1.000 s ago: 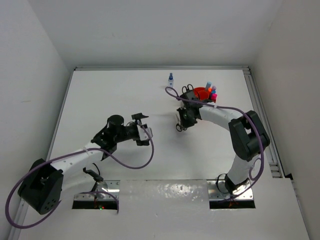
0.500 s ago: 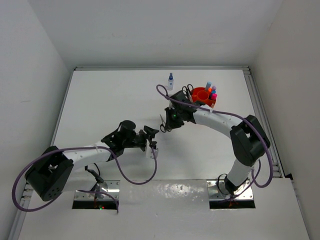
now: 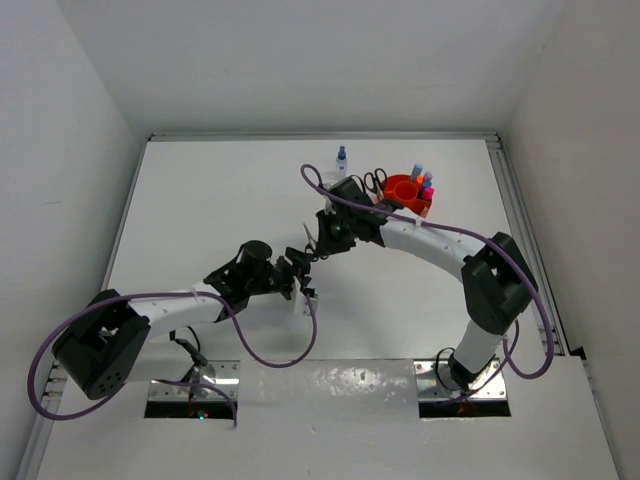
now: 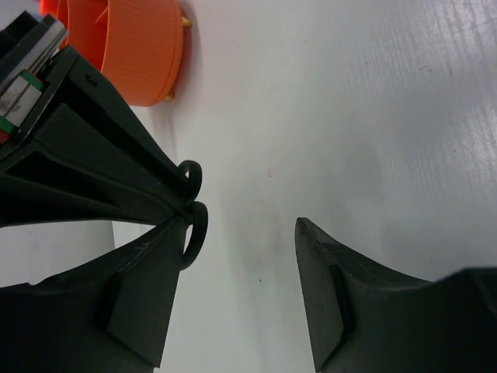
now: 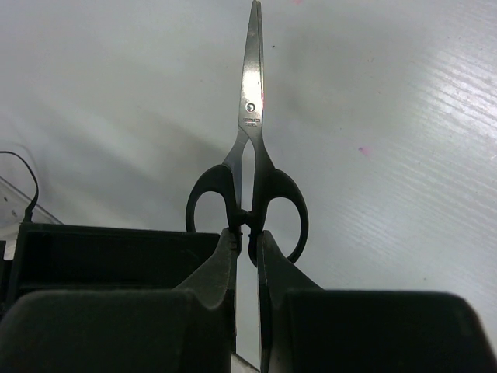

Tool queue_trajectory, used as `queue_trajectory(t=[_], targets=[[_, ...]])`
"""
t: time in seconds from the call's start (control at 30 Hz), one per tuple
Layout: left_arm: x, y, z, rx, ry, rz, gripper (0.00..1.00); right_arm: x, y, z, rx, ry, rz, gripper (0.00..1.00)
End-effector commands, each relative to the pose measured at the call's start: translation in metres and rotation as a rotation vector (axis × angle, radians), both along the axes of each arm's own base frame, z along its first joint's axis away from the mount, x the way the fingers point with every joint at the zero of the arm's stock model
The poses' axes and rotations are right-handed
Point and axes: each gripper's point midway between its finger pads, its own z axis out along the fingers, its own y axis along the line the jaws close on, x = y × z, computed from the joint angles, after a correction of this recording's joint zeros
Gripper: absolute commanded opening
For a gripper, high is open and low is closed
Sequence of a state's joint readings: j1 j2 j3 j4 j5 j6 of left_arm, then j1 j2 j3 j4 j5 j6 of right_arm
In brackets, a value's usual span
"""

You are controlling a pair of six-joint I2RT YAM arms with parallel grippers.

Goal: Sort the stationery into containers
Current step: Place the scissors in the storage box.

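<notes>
So this one's maybe most of the way done, going by what's visible. The orange tub at the far right of the table already has a bunch of coloured-cap markers standing in it, and a second pair of scissors sits at its left rim, though I can't tell if they're properly inside. Left to sort: the small blue-capped bottle standing alone near the far edge, and the black-handled scissors that the right gripper has pinched tight at the handles, out over the middle of the table, well away from the tub. The left gripper is parted about halfway with nothing between its fingers, sitting right up against those handles, so my guess is a handoff. Erasers: can't spot any, too small to say. The right wrist view gives the whole scissors, blades closed and pointing away. The left wrist view catches the handle loops touching the left finger's tip. Only the overhead shows the bottle and the markers.
</notes>
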State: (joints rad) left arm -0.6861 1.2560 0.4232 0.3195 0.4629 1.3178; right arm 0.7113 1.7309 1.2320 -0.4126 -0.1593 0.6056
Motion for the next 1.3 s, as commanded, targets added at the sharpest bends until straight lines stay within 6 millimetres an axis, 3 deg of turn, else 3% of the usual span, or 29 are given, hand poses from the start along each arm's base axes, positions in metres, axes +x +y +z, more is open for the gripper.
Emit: queue_trajectory(t=[0.0,0.2,0.37,0.5,0.97,1.07,1.27], targets=[[0.010,-0.005,0.022,-0.045,-0.054,0.027,0.55,-0.001,0.012,0.022,0.045,-0.030,0.025,0.00],[0.016,-0.004,0.031,-0.096,-0.039,0.072,0.52,-0.008,0.012,0.021,0.040,-0.013,0.036,0.00],[0.015,-0.008,0.050,-0.227,0.008,0.066,0.52,-0.018,0.013,0.027,0.039,0.008,0.051,0.00],[0.005,-0.013,0.048,-0.223,0.038,0.009,0.52,-0.023,0.013,0.035,0.046,-0.018,0.045,0.00],[0.009,-0.010,0.044,-0.146,-0.010,-0.007,0.50,-0.031,0.014,0.047,0.061,-0.018,0.056,0.00],[0.010,-0.008,0.043,-0.137,-0.016,-0.002,0.45,-0.036,0.010,0.050,0.054,-0.012,0.065,0.00],[0.012,-0.010,0.050,-0.152,-0.020,0.000,0.19,-0.043,0.012,0.054,0.068,-0.002,0.074,0.00]])
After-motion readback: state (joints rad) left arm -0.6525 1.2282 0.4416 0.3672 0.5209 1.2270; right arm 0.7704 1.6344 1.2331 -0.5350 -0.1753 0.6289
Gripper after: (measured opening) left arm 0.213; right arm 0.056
